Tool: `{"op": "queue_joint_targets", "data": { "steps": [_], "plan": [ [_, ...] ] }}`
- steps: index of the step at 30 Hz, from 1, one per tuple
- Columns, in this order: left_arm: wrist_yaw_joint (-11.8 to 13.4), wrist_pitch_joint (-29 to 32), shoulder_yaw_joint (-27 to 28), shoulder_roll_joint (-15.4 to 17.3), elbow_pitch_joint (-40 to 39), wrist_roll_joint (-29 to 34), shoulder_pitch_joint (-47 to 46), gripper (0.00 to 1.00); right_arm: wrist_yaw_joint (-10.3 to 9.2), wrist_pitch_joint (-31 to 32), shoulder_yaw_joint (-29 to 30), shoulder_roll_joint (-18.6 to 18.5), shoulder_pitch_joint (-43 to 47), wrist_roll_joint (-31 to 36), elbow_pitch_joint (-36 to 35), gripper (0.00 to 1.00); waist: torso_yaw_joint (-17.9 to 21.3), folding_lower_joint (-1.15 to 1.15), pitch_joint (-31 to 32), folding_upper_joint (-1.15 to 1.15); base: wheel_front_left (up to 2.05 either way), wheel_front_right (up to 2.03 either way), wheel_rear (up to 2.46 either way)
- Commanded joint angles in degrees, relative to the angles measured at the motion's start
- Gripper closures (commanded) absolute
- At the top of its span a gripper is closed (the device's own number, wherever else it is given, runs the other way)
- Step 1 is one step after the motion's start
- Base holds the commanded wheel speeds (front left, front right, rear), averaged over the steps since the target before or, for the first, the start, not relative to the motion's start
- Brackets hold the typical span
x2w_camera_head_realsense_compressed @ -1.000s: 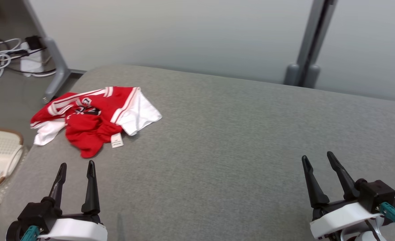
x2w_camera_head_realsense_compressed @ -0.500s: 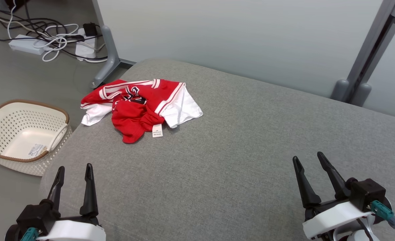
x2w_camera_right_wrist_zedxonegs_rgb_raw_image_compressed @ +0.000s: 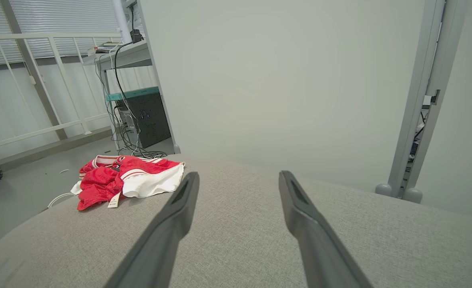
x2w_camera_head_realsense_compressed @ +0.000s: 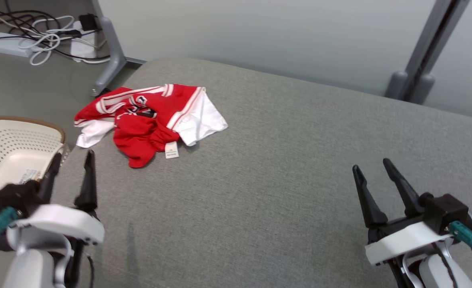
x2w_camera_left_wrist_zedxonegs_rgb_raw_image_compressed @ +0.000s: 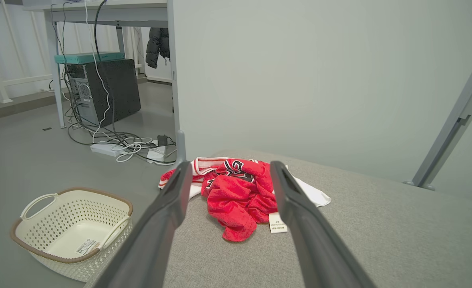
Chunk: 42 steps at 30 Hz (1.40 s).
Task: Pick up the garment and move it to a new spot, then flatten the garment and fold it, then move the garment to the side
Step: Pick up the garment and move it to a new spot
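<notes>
A crumpled red and white garment (x2w_camera_head_realsense_compressed: pixel 147 118) with a small white label lies at the far left corner of the grey cushioned surface (x2w_camera_head_realsense_compressed: pixel 284 168). It also shows in the left wrist view (x2w_camera_left_wrist_zedxonegs_rgb_raw_image_compressed: pixel 236 192) and the right wrist view (x2w_camera_right_wrist_zedxonegs_rgb_raw_image_compressed: pixel 127 180). My left gripper (x2w_camera_head_realsense_compressed: pixel 72 158) hovers open over the near left edge, a short way in front of the garment, nothing between its fingers. My right gripper (x2w_camera_head_realsense_compressed: pixel 372 166) stands open at the near right, far from the garment and empty.
A cream perforated basket (x2w_camera_head_realsense_compressed: pixel 7 148) with a brown rim sits on the floor left of the surface (x2w_camera_left_wrist_zedxonegs_rgb_raw_image_compressed: pixel 71 228). Cables and power strips (x2w_camera_head_realsense_compressed: pixel 39 34) lie on the floor beyond. A grey panel wall (x2w_camera_head_realsense_compressed: pixel 260 36) and posts stand behind the surface.
The head camera has swung, shifting the whole picture. My left gripper has risen and moved forward toward the garment. The right gripper has moved slightly. The garment lies as before.
</notes>
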<state>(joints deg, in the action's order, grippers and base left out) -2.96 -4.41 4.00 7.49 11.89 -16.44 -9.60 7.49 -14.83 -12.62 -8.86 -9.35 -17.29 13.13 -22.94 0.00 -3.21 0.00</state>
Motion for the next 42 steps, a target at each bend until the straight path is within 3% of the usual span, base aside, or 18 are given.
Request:
{"op": "queue_joint_targets", "data": {
  "steps": [1,9,18,28,32,40,41,42],
  "plan": [
    [-0.29,1.20,0.69,1.28,0.69,-0.64,-2.31,0.00,0.01,-0.03,0.06,-0.70,-1.08,0.17,-0.61,0.00,1.84,0.00,-1.75,0.00,0.00,0.00,0.00],
    [-1.46,8.51,4.28,6.62,6.30,-5.75,-14.65,0.00,0.01,0.53,-0.75,-1.08,-6.62,-0.24,-4.36,0.00,8.85,0.00,-8.35,0.00,0.00,0.00,0.00],
    [-2.25,14.72,6.95,13.97,19.69,-9.13,-28.06,0.00,0.01,2.02,-3.79,-0.38,-12.78,0.25,-10.52,0.00,17.72,0.00,-16.05,0.00,0.00,0.00,0.00],
    [-2.59,18.33,8.07,21.34,35.00,-10.10,-37.12,0.00,0.01,2.21,-3.12,0.40,-14.55,0.87,-14.97,0.00,25.05,0.00,-23.16,0.00,0.00,0.00,0.00],
    [-3.02,18.36,8.04,22.47,40.94,-10.96,-38.67,0.00,0.01,1.87,-2.50,0.63,-14.88,1.23,-15.54,0.00,26.58,0.00,-25.13,0.00,0.00,0.00,0.00],
    [-4.15,26.93,4.95,20.84,50.92,-12.33,-39.37,0.00,0.01,1.75,-1.50,0.47,-14.75,1.83,-15.82,0.00,26.61,0.00,-26.21,0.00,0.00,0.00,0.00],
    [-4.23,26.60,4.78,20.80,51.23,-12.34,-39.51,0.26,0.01,1.77,-1.43,0.46,-14.74,1.91,-15.72,0.00,26.45,0.00,-26.07,0.00,0.00,0.00,0.00],
    [-4.31,26.01,4.53,20.80,51.40,-12.31,-39.61,0.73,0.01,1.80,-1.33,0.44,-14.74,1.88,-15.58,0.00,26.28,0.00,-25.87,0.00,0.00,0.00,0.00]
  ]
}}
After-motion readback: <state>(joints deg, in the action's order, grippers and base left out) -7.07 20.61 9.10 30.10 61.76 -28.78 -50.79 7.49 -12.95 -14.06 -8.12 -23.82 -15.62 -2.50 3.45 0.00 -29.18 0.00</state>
